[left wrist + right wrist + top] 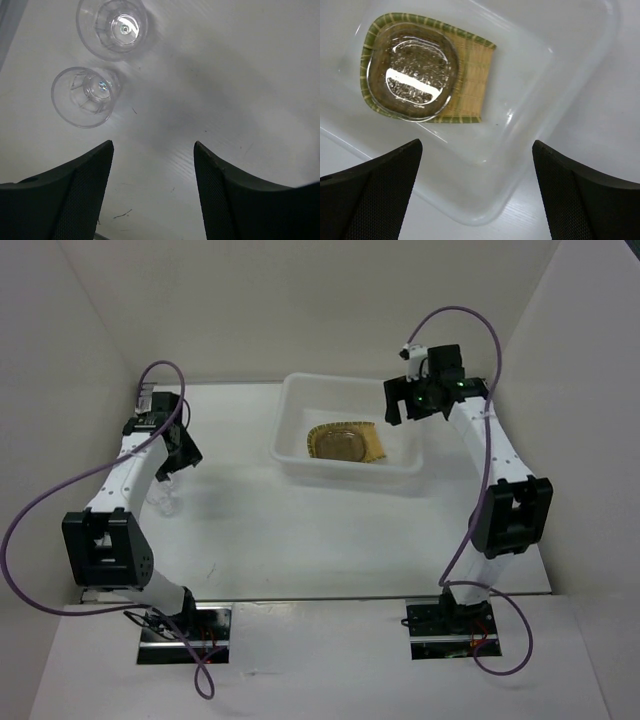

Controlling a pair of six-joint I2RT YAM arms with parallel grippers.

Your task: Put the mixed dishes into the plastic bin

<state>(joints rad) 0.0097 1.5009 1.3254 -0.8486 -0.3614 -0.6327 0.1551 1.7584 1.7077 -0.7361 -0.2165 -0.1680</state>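
Top external view: the two arm bases (185,630) sit at the near edge of the white table (300,540). On the left side, a little farther in, two clear cups (164,503) stand close together on the table. The left gripper (152,150) hangs just beyond them, pointing down. From the left wrist, its jaws are spread wide with only bare table between them. Both cups lie ahead of the fingers (75,195) and off to one side, touching neither.

Farther back, right of centre, is the bin (300,462), its long side running left to right. The plate (470,75) lies flat on the bin's floor, near the middle. A smoky-grey dish (412,75) rests on the plate's rounded end, covering most of it. Whether a second dish is nested under it I cannot tell.

Farthest back, the right gripper (477,150) hangs above the bin's far right corner. Its jaws are wide apart and hold nothing, well clear of the plate and the dish below.
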